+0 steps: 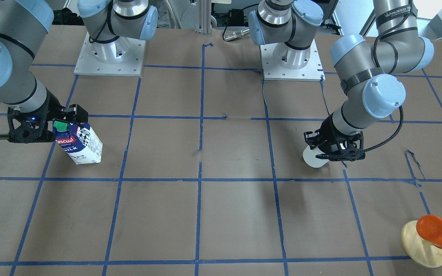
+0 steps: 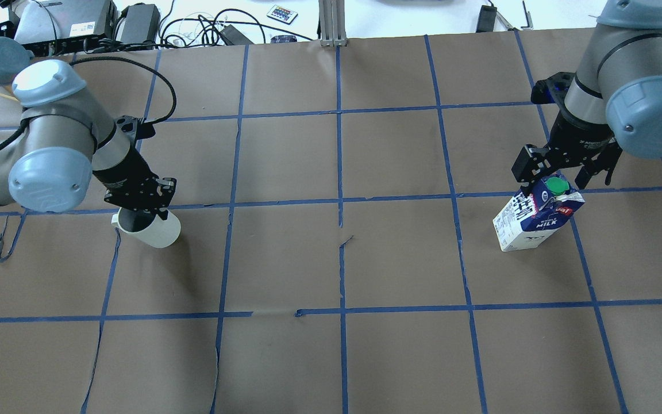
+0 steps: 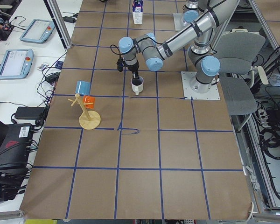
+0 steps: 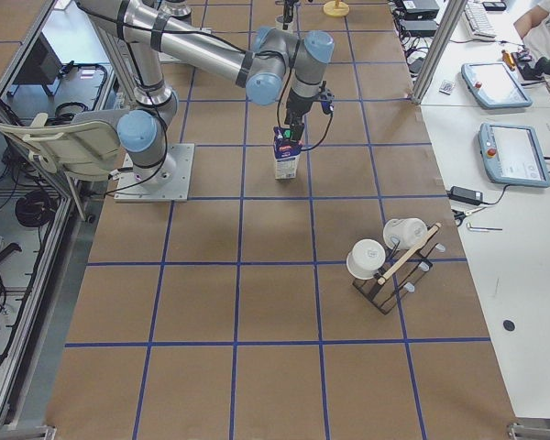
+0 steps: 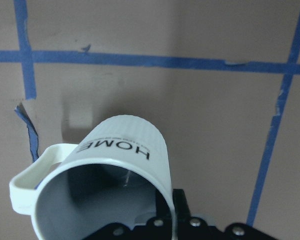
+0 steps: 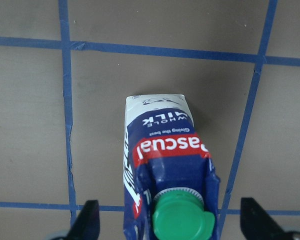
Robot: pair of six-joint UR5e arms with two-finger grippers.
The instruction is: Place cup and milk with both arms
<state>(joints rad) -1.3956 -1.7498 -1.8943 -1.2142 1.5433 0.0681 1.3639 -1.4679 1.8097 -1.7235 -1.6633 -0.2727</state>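
The white cup (image 2: 156,231) with "HOME" on its wall is held up off the table, on the left side in the overhead view. My left gripper (image 2: 138,211) is shut on its rim wall from above; the left wrist view shows the cup (image 5: 120,165) with its dark inside and its handle at the left. The milk (image 2: 538,221) stands upright on the right side, with a green cap and a red label. My right gripper (image 2: 561,181) is open, with its fingers (image 6: 87,222) wide apart on either side of the milk (image 6: 165,160) and not touching it.
A wooden mug tree (image 1: 422,245) with an orange mug (image 1: 436,232) stands near the front corner on my left side. A rack with white cups (image 4: 385,261) stands at my right end. The arm bases (image 1: 109,57) are at the back. Blue tape lines grid the brown table.
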